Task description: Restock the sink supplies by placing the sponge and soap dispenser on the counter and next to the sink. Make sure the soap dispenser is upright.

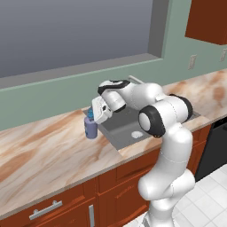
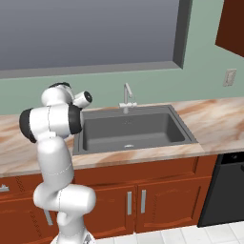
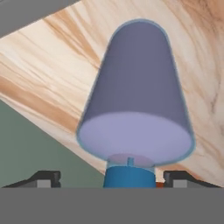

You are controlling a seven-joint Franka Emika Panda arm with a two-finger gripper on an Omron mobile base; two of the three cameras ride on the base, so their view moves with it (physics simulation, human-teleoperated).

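The soap dispenser (image 1: 91, 128), a lavender-blue bottle with a blue pump, stands upright on the marbled counter (image 1: 44, 150) just left of the grey sink (image 1: 126, 126). My gripper (image 1: 93, 116) hovers right over its pump. In the hand view the bottle (image 3: 135, 96) stretches away from me, and the blue pump (image 3: 129, 176) sits between my fingertips (image 3: 47, 178) without touching either. The gripper (image 3: 116, 178) is open around the pump. The sink (image 2: 128, 128) and its silver faucet (image 2: 126, 97) also appear in the right base view. The sponge is out of view.
The green wall and window sill (image 1: 80, 71) rise close behind the bottle. A black dishwasher front (image 2: 224, 186) stands right of the sink cabinet. More counter (image 2: 214, 119) runs to the right of the basin, and a wall outlet (image 2: 230, 77) hangs above it.
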